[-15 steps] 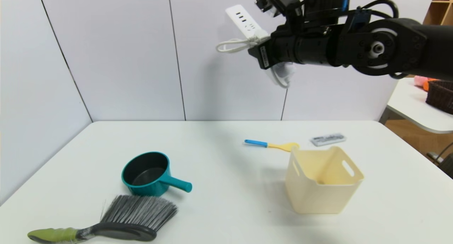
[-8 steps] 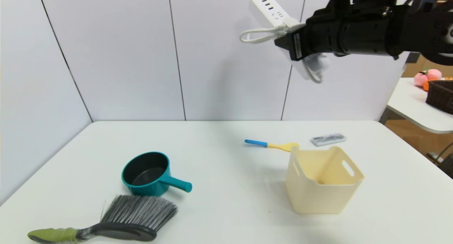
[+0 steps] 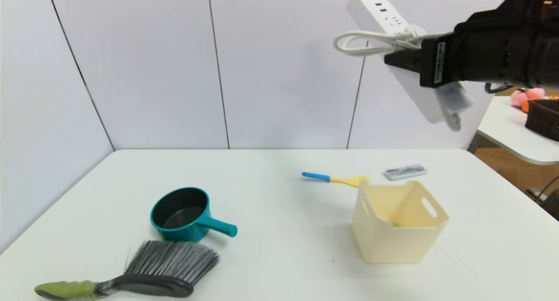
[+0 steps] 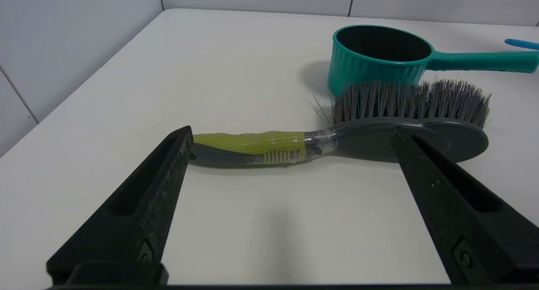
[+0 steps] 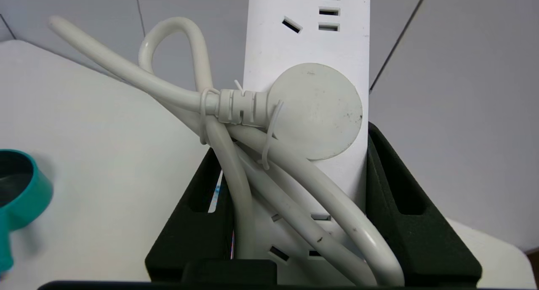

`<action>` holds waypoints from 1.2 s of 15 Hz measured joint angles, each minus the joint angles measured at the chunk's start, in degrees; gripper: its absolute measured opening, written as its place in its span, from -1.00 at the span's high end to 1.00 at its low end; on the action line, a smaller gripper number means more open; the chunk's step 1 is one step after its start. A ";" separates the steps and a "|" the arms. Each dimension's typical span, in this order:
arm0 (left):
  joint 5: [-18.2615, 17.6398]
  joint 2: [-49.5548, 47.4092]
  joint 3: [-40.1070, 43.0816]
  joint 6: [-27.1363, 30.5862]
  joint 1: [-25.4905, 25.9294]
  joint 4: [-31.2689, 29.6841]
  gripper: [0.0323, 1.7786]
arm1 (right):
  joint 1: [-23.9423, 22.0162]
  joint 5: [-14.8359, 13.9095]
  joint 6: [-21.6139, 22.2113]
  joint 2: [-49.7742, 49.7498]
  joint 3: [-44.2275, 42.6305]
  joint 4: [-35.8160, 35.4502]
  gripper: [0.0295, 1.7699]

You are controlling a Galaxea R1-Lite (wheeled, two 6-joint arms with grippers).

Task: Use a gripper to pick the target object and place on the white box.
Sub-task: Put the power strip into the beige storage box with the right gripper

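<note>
We see the right gripper (image 3: 430,67) high above the far right of the table (image 3: 279,196), its jaws pinching the power strip (image 3: 393,25) across its width, with the tied cord (image 5: 236,113) bundled between them. Over the last second the arm has carried the strip steadily to the right and a little nearer to us: it was above the middle of the table, and now it hangs roughly over the cream box (image 3: 399,224), well above its open top. The strip is tilted, one end up toward the far left and the other drooping below the gripper (a loop of cord sticks out to the left). We judge the carry not yet done, as the arm is still moving the strip to the right, held high. The long strip may catch the rim unless it comes down aligned. The left gripper (image 4: 290,138) sits parked low at the near left, jaws spread wide, just before the brush (image 4: 358,126) and near the teal pot (image 4: 379,54).
</note>
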 joint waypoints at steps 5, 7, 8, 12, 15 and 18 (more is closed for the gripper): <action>0.00 0.00 0.00 0.01 -0.02 -0.02 -0.90 | -3.58 1.40 9.72 -11.96 17.12 -3.02 0.06; 0.00 0.00 0.00 0.00 0.00 0.00 -0.90 | -7.45 5.32 10.46 -15.51 21.81 -8.31 0.06; 0.00 0.00 0.00 0.00 0.00 -0.02 -0.90 | -9.05 7.46 10.57 -16.88 23.71 -11.53 0.06; 0.00 0.00 0.00 0.00 0.02 0.00 -0.90 | -10.62 9.63 10.63 -19.50 28.65 -20.22 0.06; 0.00 0.00 0.00 0.00 0.02 -0.02 -0.90 | -10.69 10.31 10.52 -18.74 30.29 -25.60 0.06; 0.00 0.00 0.00 0.00 -0.02 0.00 -0.90 | -10.53 10.44 9.83 -16.20 31.71 -29.23 0.06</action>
